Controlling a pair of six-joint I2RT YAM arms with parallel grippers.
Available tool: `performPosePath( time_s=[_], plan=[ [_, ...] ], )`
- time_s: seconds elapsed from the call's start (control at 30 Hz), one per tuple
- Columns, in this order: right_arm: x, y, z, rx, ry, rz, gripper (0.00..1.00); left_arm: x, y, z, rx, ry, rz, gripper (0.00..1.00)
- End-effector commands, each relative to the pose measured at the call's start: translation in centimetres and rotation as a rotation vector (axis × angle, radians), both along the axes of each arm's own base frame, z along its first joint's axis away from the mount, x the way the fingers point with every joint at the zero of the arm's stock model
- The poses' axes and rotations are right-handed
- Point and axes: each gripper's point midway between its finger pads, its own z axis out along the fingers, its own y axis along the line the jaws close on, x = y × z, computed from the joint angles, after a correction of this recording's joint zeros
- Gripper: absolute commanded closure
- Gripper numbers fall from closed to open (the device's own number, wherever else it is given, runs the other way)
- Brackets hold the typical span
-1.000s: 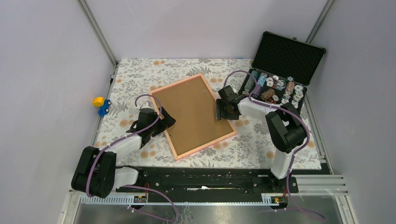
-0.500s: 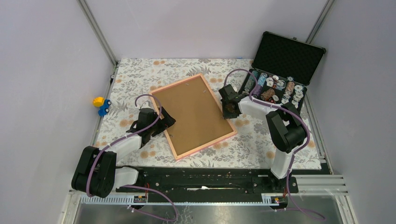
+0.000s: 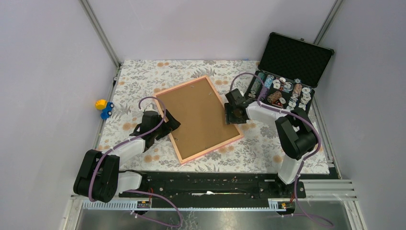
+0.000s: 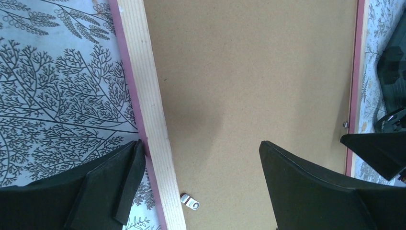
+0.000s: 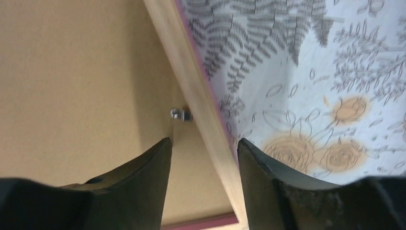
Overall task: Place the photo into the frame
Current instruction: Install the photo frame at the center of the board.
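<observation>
The frame (image 3: 211,149) lies face down on the floral cloth, its brown backing board (image 3: 198,116) up. The photo is hidden. My left gripper (image 3: 168,125) is open and straddles the frame's left rail; in the left wrist view (image 4: 201,146) one finger is on the cloth and the other over the board, with the pale rail (image 4: 152,115) and a metal tab (image 4: 190,201) between them. My right gripper (image 3: 233,114) is open and straddles the right rail (image 5: 191,76); in its wrist view (image 5: 203,141) a small metal tab (image 5: 181,114) sits just ahead.
An open black case (image 3: 287,72) with poker chips stands at the back right, close behind my right arm. A yellow and blue toy (image 3: 103,108) lies off the cloth's left edge. Grey walls enclose the table.
My right gripper has barely moved and is still at the frame's right rail. The left arm and the frame have not moved.
</observation>
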Motion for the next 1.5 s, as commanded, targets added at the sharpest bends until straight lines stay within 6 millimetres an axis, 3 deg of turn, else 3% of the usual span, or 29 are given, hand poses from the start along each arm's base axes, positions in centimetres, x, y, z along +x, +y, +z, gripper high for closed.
performPosePath(
  time_s=[0.0,0.1,0.4,0.53,0.67,0.77,0.87,1.2,1.4,1.47],
  plan=[
    [-1.5,1.2,2.2,0.095,-0.028,0.015,0.34,-0.2,-1.3,0.5,-0.042,0.014,-0.051,0.01],
    [-2.2,1.5,1.7,0.135,-0.029,0.021,0.27,0.2,-1.4,0.1,-0.031,0.047,-0.052,0.01],
    [-3.7,4.6,2.1,0.374,-0.047,0.064,0.27,3.2,-1.4,-0.6,0.111,0.151,-0.079,0.01],
    [-3.4,3.5,1.3,0.315,-0.069,0.060,0.27,1.7,-0.1,-0.4,0.217,0.212,0.009,0.01],
    [-3.7,3.1,1.1,0.292,-0.057,0.060,0.27,-0.3,0.9,0.3,0.206,0.249,0.089,0.02],
    [-4.0,3.2,1.2,0.307,-0.053,0.066,0.27,-1.2,1.2,0.6,0.178,0.268,0.132,0.09],
    [-4.2,3.5,1.3,0.327,-0.051,0.068,0.27,-1.5,1.3,0.8,0.161,0.284,0.169,0.28],
    [-4.6,3.6,1.4,0.346,-0.048,0.065,0.27,-1.4,1.0,0.0,0.153,0.345,0.217,0.45],
    [-4.6,3.6,1.3,0.348,-0.044,0.063,0.27,-1.8,2.0,-0.5,0.187,0.366,0.267,0.49],
    [-4.7,3.6,1.3,0.349,-0.042,0.064,0.27,-1.9,2.0,-0.5,0.197,0.371,0.260,0.40]
  ],
)
